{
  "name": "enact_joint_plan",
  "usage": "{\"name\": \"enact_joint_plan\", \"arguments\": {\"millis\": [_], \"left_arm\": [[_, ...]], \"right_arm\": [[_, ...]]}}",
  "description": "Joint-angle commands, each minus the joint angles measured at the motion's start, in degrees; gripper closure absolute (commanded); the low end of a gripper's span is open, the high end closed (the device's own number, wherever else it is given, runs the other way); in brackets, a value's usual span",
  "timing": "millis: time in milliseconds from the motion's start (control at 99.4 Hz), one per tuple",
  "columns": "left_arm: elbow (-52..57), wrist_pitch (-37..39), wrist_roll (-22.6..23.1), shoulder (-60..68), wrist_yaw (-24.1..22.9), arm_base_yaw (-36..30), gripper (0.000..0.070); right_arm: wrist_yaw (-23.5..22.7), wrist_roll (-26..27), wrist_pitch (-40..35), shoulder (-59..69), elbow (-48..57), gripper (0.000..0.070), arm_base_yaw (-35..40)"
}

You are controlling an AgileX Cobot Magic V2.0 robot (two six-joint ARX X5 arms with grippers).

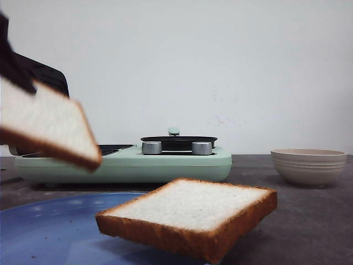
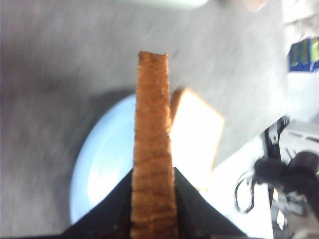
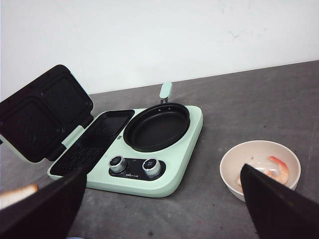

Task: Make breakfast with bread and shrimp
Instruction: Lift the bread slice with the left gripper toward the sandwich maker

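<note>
Bread slice (image 2: 152,149) pinched edge-on in your left claw (image 2: 152,219); right claw (image 3: 159,209) wide open, empty. Level slice over open sandwich plate (image 3: 94,142), release low.

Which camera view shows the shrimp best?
The right wrist view: it looks down into the bowl, where the shrimp lie. The front view shows only the bowl's side, hiding them. The left wrist view does not show them.
</note>
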Motion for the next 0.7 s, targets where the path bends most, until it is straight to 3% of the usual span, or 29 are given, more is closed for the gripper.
{"name": "enact_joint_plan", "arguments": {"millis": [0, 161, 312, 473, 563, 694], "left_arm": [[3.10, 1.60, -0.68, 0.15, 0.48, -0.07, 0.0696], [8.94, 8.59, -3.63, 0.13, -1.03, -0.07, 0.0696], [14.23, 16.28, -7.43, 0.76, -6.62, -0.11, 0.0696], [19.39, 22.12, -7.58, 3.58, -10.21, -0.28, 0.0696], [22.36, 23.19, -7.56, 6.60, -13.29, -0.44, 0.0696], [26.71, 23.23, -6.10, 11.93, -17.62, -1.14, 0.0696]], "right_arm": [[0.17, 0.07, 0.50, 0.17, 0.59, 0.0082, 0.31], [0.15, 0.24, 0.48, 0.17, 0.59, 0.0098, 0.31], [-0.04, 0.20, 0.50, 0.17, 0.59, 0.0292, 0.37], [-0.02, 0.04, 0.50, 0.17, 0.59, 0.0458, 0.35], [0.00, -0.61, 0.48, 0.17, 0.59, 0.0506, 0.35], [0.00, -0.70, 0.50, 0.17, 0.59, 0.0506, 0.35]]}}
